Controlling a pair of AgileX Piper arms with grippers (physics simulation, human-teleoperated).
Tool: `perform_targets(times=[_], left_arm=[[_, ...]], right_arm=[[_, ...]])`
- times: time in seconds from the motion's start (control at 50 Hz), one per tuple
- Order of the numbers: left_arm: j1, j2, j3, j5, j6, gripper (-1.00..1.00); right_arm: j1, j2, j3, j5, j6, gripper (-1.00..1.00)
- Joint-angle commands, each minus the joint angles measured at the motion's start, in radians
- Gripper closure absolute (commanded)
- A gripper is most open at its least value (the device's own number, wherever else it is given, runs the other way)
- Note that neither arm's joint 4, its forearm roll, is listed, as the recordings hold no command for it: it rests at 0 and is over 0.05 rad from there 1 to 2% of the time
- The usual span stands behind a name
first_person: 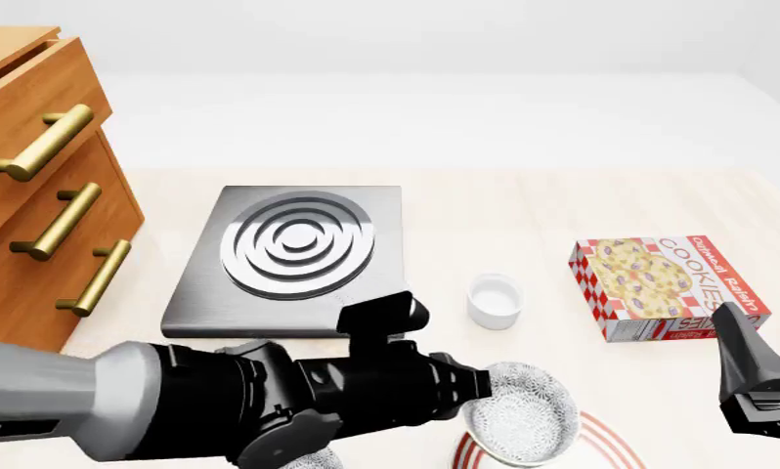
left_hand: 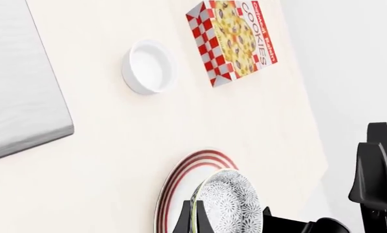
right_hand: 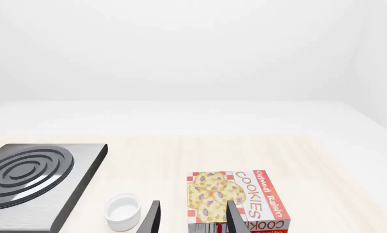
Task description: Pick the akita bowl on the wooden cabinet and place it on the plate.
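Plate [first_person: 599, 440] half cut off, partly under akita bowl [first_person: 527, 420].

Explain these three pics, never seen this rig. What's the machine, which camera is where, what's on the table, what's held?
It is a simulated pair of robot arms at a table. The front view looks down from behind the arms; the other two come from cameras mounted just behind each arm's tool.

On the table: a grey stove plate, a small white cup, a cookie box, and a red-ringed plate at the near edge. A wooden cabinet stands at the left.

The left tool grips the rim of a speckled akita bowl over the plate; whether it touches is unclear. The right tool is open and holds nothing.
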Motion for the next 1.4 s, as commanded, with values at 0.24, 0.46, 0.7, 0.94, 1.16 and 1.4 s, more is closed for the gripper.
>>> perform_targets(times=[0.24, 0.46, 0.7, 0.94, 1.16, 1.4], left_arm=[[-0.023, 0.042, -0.013, -0.026, -0.019, 1.00], [-0.042, 0.060, -0.022, -0.032, -0.027, 1.00], [-0.050, 0.080, -0.037, -0.038, -0.028, 1.00], [-0.052, 0.096, -0.047, -0.038, -0.029, 1.00], [-0.055, 0.109, -0.047, -0.047, -0.036, 1.00], [-0.065, 0.123, -0.043, -0.062, -0.048, 1.00]], right_arm=[[0.000, 0.000, 0.000, 0.000, 0.000, -1.00], [0.000, 0.000, 0.000, 0.000, 0.000, -1.00], [0.000, 0.000, 0.000, 0.000, 0.000, -1.00], [0.000, 0.000, 0.000, 0.000, 0.000, -1.00], [0.000, 0.000, 0.000, 0.000, 0.000, -1.00], [0.000, 0.000, 0.000, 0.000, 0.000, -1.00]])
